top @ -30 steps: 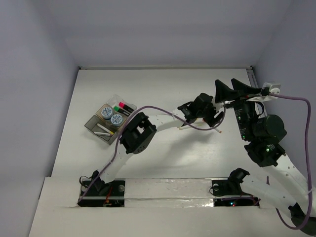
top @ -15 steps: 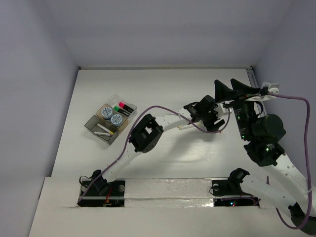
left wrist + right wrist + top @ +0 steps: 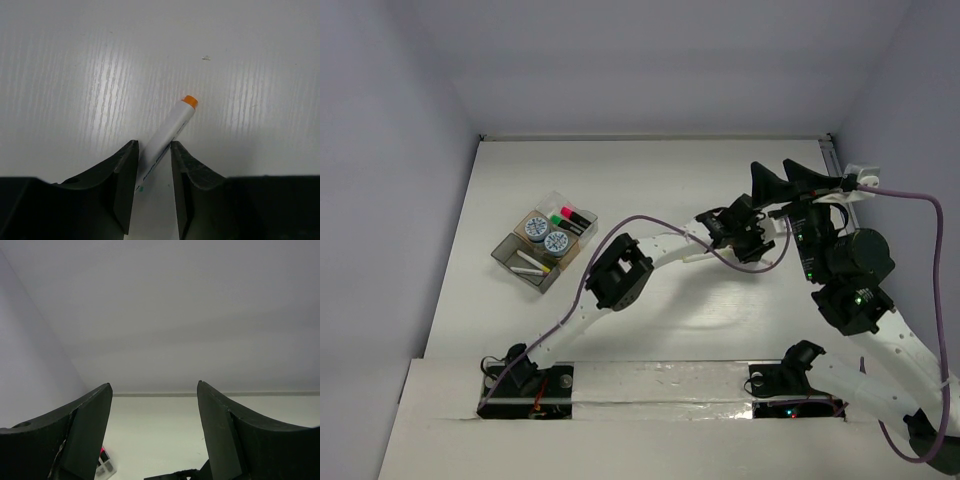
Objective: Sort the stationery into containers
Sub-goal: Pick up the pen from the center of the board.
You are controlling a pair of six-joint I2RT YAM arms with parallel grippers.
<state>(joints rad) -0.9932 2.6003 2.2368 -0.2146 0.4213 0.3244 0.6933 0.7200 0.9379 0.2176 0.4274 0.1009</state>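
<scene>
Since a second ago the left arm's elbow has swung rightward and its fingers have drawn in from a wide stance, so that the left hand (image 3: 152, 145) is now closing around a white pen (image 3: 170, 127) lying on the table (image 3: 75, 70), one dark finger on each side of the barrel. In the wrist view the pen runs from between those fingers up and slightly to the right, and its orange tip (image 3: 189, 101) pokes out beyond the fingertips, resting on the white surface; whether the barrel has left the table at all cannot be told. A purple cable (image 3: 620, 222) loops along the left forearm behind this hand. Just beyond and to the right of the left hand, seen from above, the right hand (image 3: 153, 385) hangs raised off the table with its fingers well apart and nothing between them, aimed at the pale back wall (image 3: 175, 315); it stands much where it did a second ago. Well apart from both hands, off to the left hand's left across the table, lie the containers (image 3: 505, 255), a cluster of small joined trays set at a slant. Their tan tray holds two round blue-white discs (image 3: 536, 228), the clear tray on the farther side holds short black markers (image 3: 572, 216) with green and pink caps, and the smoky grey tray on the nearer side holds thin white pens (image 3: 530, 263). A corner of the cluster shows low at the left of the right wrist view.
</scene>
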